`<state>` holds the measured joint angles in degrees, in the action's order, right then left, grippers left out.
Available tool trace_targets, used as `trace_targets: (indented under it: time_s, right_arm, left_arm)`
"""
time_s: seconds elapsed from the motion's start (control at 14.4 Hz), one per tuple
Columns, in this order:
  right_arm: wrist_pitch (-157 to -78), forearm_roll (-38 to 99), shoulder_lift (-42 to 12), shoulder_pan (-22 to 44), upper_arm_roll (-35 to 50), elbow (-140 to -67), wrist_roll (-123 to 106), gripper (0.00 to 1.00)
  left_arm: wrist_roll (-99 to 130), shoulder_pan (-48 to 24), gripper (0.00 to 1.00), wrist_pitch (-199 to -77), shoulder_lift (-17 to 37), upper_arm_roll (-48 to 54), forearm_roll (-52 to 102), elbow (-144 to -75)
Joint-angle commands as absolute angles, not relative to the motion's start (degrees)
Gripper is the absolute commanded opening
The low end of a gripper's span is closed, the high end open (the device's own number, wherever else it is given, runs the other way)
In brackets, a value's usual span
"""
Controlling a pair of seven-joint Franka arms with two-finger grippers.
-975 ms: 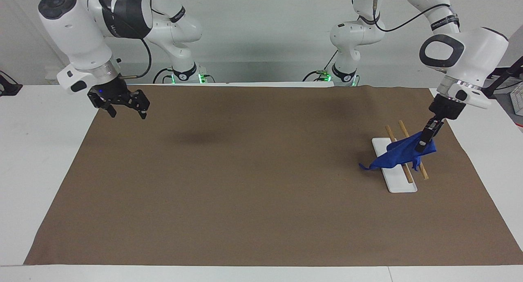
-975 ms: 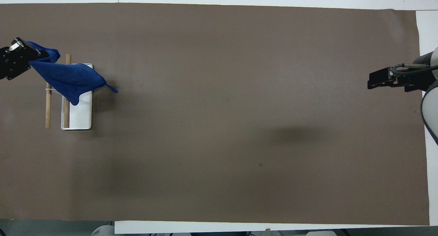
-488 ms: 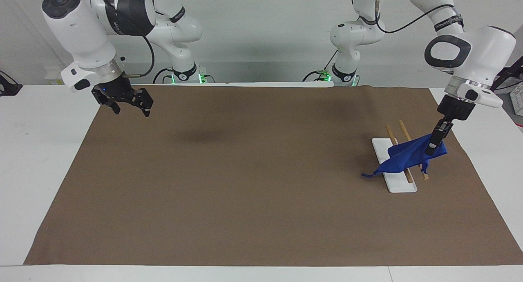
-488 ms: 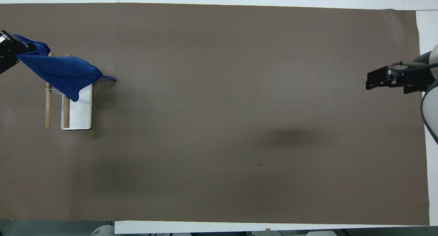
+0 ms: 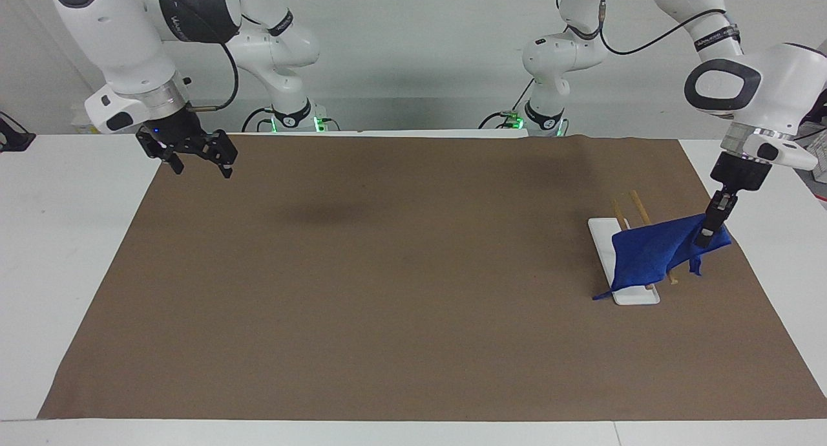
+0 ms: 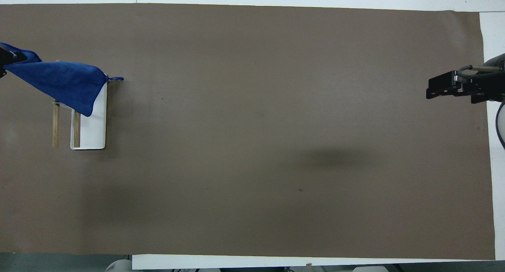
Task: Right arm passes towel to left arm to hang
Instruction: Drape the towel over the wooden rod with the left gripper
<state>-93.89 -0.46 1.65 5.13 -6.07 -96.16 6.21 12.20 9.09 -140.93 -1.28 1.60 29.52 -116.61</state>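
Towel looked soft, light; hung limp over rack rods, pinched at corner by left claw. Right claw spread wide, idle above tabletop edge.

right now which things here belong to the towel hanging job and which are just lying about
Job:
- towel, draped over the rack, one corner in the left tool
- wooden rack on its white base
- right tool, waiting open over the mat's edge

Lying about:
- brown mat only
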Motion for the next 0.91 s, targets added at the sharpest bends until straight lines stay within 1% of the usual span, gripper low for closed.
trace_targets:
  time_s: [0.0, 0.14, 0.42, 0.63, 0.84]
  right_arm:
    - [-92.8, -1.1, 1.4, 5.2, -5.9, -95.4, 5.7, 1.0]
    - [-92.8, -1.1, 1.6, 5.2, -5.9, -95.4, 5.6, 1.0]
    - [-92.8, -1.1, 1.6, 5.3, -5.9, -95.8, 5.4, 1.0]
    - [-92.8, -1.1, 1.7, 5.3, -5.9, -95.8, 5.4, 1.0]
    - [-92.7, -1.1, 1.7, 5.2, -5.9, -95.8, 5.4, 1.0]
  left_arm:
    - [11.1, 11.0, 0.0, -141.1, -0.5, 2.1, 28.9, -115.9]
    - [10.1, 11.4, 0.0, -140.4, -0.9, 2.0, 28.9, -116.7]
    - [7.7, 15.0, 0.0, -133.3, -2.7, 1.9, 28.8, -118.7]
    - [5.5, 16.0, 0.0, -133.7, -4.7, 1.9, 28.8, -122.9]
    - [13.6, 15.3, 0.0, -133.9, -4.9, 1.9, 28.8, -123.0]
